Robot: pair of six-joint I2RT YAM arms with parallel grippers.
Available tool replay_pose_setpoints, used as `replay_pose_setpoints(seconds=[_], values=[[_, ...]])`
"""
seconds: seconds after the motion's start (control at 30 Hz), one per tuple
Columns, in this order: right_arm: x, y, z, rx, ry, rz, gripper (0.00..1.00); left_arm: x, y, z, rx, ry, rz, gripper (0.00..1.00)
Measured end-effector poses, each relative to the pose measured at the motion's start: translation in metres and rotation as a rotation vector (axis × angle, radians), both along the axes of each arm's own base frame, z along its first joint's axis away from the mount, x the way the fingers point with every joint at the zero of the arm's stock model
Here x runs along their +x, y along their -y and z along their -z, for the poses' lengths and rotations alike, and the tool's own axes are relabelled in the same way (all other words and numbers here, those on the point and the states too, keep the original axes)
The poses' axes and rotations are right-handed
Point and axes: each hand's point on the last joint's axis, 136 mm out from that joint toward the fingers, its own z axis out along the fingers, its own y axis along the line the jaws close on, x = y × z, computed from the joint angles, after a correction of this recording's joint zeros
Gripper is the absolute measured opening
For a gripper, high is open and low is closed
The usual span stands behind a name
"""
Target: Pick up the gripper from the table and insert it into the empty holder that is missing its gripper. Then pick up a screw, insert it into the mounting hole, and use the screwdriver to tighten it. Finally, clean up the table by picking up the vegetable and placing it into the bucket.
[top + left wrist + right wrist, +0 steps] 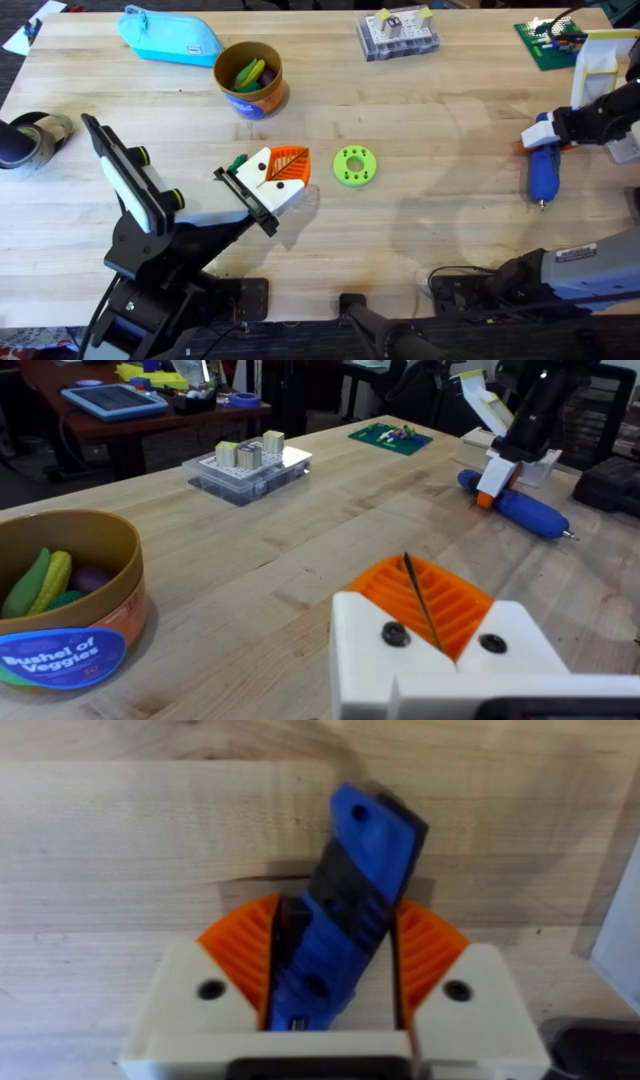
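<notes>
Screwdriver (543,170) lies on the table (430,230), pinched by the right gripper (560,128); tightening seems underway, so next lift it, while the left gripper (283,172) rests pressed together.

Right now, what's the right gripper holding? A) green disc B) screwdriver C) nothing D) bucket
B: the right gripper has its orange pads closed on the blue screwdriver, which lies on the table at the right; the green disc sits untouched mid-table and the bucket stands farther back.
</notes>
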Motion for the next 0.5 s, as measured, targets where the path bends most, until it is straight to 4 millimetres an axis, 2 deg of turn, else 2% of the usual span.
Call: replay_pose_setpoints(seconds=[0.5], values=[[0.0012,0.0004,-0.0003,0.007,0.008,0.079,0.581,-0.0002,-0.0001,0.0043,0.007,-0.017,0.000,0.017]])
